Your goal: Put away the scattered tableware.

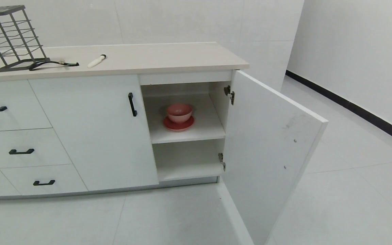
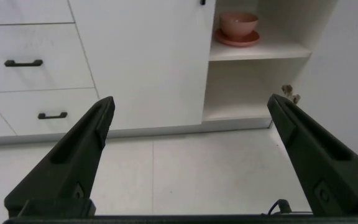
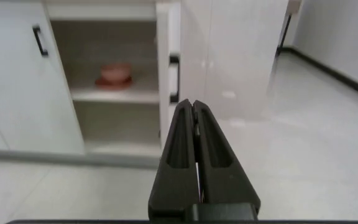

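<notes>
1. left gripper (image 2: pixel 191 102) – its two dark fingers (image 2: pixel 82 152) are spread wide apart with nothing between them, above the pale tiled floor (image 2: pixel 185 174) in front of the cabinet.
2. right gripper (image 3: pixel 192 106) – the jaws are pressed together, holding nothing, and point just right of the open compartment.
3. the open cabinet door (image 1: pixel 271 143) swings out on the right, hinged at the compartment's right wall; its black handle (image 3: pixel 174 78) shows from the right wrist view.
4. inside the open compartment, on the upper shelf (image 1: pixel 202 131), a pink bowl (image 1: pixel 179 112) sits on a red plate (image 1: pixel 178 124), near the middle of the shelf and apart from the walls.
5. left of the opening is a closed door (image 1: pixel 94 132) with a vertical black handle (image 1: pixel 132 104), and beyond it a stack of drawers (image 1: pixel 21 151).
6. on the countertop (image 1: pixel 168 58) above, a white-handled utensil (image 1: pixel 96 61) lies left of centre; a black curved tool (image 1: pixel 53 63) lies just beside it, touching the base of a dark wire rack (image 1: pixel 12 34) at the far left.
</notes>
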Controlling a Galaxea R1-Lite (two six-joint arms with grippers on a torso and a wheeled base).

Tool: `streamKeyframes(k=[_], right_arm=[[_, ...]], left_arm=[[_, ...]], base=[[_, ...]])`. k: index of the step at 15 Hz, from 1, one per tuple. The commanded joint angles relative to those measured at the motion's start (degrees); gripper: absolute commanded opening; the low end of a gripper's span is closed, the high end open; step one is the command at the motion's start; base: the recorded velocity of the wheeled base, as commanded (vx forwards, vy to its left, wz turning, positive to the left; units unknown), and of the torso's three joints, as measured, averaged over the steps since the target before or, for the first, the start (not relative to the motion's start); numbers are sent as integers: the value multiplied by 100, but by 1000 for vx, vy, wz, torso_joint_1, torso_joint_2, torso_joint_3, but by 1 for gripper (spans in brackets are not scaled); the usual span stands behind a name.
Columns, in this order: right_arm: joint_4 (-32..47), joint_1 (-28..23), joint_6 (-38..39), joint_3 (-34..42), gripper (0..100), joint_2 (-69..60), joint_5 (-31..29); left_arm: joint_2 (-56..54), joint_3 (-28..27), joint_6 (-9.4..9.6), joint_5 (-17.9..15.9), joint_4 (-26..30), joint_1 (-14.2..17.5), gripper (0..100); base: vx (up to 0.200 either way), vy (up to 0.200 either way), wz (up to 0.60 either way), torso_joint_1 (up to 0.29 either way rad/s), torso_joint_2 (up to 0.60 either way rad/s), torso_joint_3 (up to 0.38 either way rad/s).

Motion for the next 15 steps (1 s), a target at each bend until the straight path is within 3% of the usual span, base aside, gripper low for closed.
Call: streamKeyframes(k=[1,3,5,6,11,15], right_arm=[[-463,66,-275,-933,0,2027,443],[-1605,189,-451,-977,0,3486,716],[-3468,383,-592,-1004,0,5683,1015],[-4022,374,-592,-951,0,6413,1015],[-6720,-136,-803,-890,0,9190,1366],[-7854,-180,-1128,-881,0,10210,2447]], left_arm=[[0,0,2,13,-2,1,100],[0,0,2,4,-2,1,100],[0,0,11,4,-2,1,100],[0,0,11,4,-2,1,100],[0,0,2,4,-2,1,100],[0,0,11,-5,-11,1,100]], base=[[0,0,0,0,0,0],[0,0,0,0,0,0],[0,0,0,0,0,0],[0,0,0,0,0,0],[0,0,0,0,0,0],[0,0,0,0,0,0]])
